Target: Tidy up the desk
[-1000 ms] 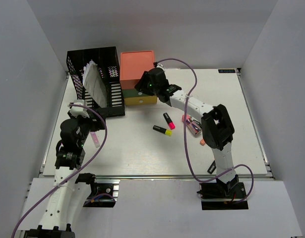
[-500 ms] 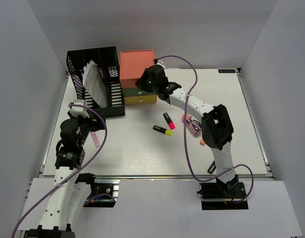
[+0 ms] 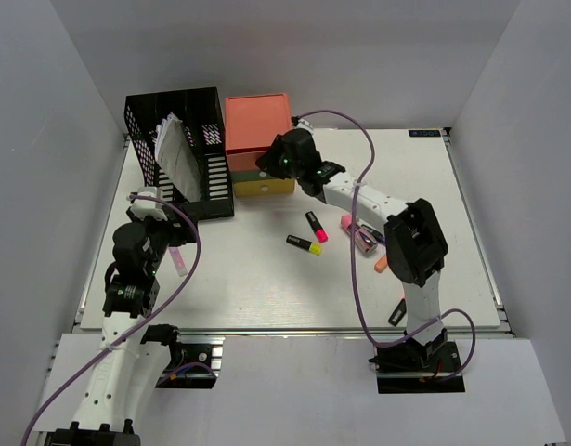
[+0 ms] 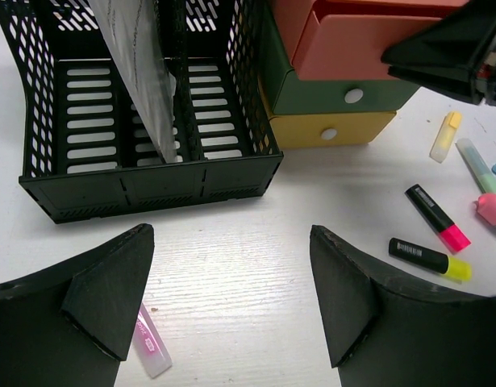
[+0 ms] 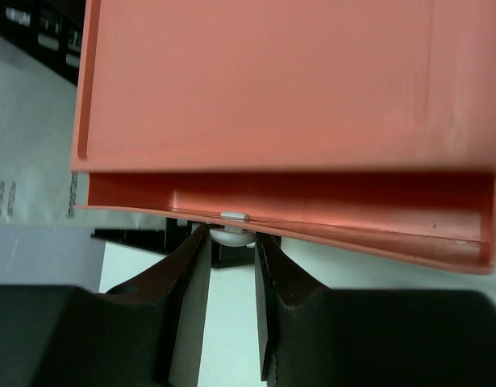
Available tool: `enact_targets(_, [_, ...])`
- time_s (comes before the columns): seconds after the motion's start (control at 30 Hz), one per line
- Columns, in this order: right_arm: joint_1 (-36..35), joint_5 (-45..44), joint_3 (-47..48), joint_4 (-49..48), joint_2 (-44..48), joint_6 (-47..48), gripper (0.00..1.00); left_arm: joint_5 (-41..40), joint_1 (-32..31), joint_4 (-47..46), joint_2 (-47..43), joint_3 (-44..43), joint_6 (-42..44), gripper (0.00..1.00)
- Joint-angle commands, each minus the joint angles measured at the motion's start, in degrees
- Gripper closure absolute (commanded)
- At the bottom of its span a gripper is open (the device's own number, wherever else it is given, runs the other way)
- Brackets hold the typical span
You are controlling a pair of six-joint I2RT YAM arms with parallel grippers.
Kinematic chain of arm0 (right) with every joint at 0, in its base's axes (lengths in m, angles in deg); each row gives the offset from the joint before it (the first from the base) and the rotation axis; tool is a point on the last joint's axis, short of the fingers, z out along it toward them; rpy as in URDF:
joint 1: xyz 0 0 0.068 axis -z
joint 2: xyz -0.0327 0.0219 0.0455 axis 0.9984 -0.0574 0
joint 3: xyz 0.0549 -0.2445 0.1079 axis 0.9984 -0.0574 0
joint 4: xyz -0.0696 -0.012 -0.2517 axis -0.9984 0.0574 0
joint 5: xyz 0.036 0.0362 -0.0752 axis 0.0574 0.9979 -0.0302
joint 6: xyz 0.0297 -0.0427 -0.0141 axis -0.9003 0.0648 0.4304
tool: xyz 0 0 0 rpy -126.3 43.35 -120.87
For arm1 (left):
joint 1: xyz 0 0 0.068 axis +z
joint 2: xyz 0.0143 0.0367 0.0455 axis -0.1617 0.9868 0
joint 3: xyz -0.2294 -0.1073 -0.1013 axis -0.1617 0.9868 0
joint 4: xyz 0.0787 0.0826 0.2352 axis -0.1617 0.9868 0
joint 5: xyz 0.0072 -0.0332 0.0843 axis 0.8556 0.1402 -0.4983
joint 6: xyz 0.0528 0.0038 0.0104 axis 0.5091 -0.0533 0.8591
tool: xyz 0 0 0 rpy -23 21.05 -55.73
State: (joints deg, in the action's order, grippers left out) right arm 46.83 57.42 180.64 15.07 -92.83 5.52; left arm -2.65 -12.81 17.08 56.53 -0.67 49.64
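The white desk [image 3: 248,279] holds a drawer unit [image 3: 257,121] at the back, with coral, green and yellow drawers. My right gripper [image 3: 274,167] is at the unit's front, shut on the white knob [image 5: 229,235] of the coral top drawer [image 5: 272,81]. That drawer stands a little out of the unit in the left wrist view [image 4: 344,48]. My left gripper [image 4: 231,234] is open and empty above the desk in front of the black mesh rack [image 4: 151,121]. A clear pink pen [image 4: 149,347] lies by its left finger.
A pink-tipped highlighter [image 3: 317,226] and a yellow-tipped one [image 3: 304,244] lie mid-desk. Several pens [image 3: 362,234] lie under the right forearm, with an orange piece [image 3: 381,265] and a small black item [image 3: 396,313] nearer. Papers [image 3: 178,158] stand in the rack.
My right wrist has shifted slightly right at the drawer unit and its elbow has swung to the right. The left arm has not moved.
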Motion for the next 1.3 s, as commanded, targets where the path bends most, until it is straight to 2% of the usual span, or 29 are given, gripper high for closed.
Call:
enact_targets(0.0, [0.1,1.2,-4.5,-0.8,5.1,0.6,0.92,-0.4,-0.2,0.3,-0.1,-1.7,0.2,0.12])
enact_targets(0.3, [-0.3,2.1,-14.7,-3.4,11.9,0.9,0.91,-1.0,-0.2,0.3,0.2,-1.6,0.1,0.12])
enact_targets(0.47, [-0.6,3.2,-17.6,-4.5,13.2,0.6,0.86,-1.2,-0.2,0.4,0.5,-1.5,0.0,0.12])
enact_targets(0.7, [0.5,6.4,-20.6,-8.7,13.9,2.9,0.45,-1.6,-0.2,0.6,1.6,-1.6,-0.1,0.12])
enact_targets(0.77, [-0.6,9.5,-21.7,-10.2,14.7,4.7,0.37,-1.8,-0.2,0.3,1.9,-1.4,-0.4,0.11])
enact_targets(0.87, [-0.5,11.9,-24.2,-12.8,16.7,7.1,0.32,-2.6,-0.2,0.2,2.8,-1.4,-1.4,0.08])
enact_targets(1.03, [-0.5,14.4,-30.1,-15.5,22.7,12.9,0.33,-6.7,-0.2,0.8,5.5,-1.7,-4.5,0.02])
enact_targets(1.1, [-0.3,15.1,-35.0,-17.1,25.4,17.0,0.36,-7.1,-0.2,0.9,7.3,-1.8,-5.3,0.02])
enact_targets(1.17, [-0.2,16.6,-41.1,-20.4,30.7,20.8,0.41,-7.4,-0.2,0.9,8.4,-1.8,-6.6,0.06])
enact_targets(1.2, [0.0,17.1,-42.9,-20.9,32.6,23.1,0.54,-7.9,-0.2,1.4,8.7,-1.9,-7.2,0.10])
enact_targets(1.23, [-0.1,17.4,-44.8,-22.1,36.7,27.2,0.67,-8.4,-0.2,1.6,8.8,-1.9,-10.0,0.24])
enact_targets(1.27, [0.0,18.0,-47.5,-21.4,38.9,29.5,0.82,-8.3,-0.2,1.4,8.8,-1.8,-11.4,0.32])
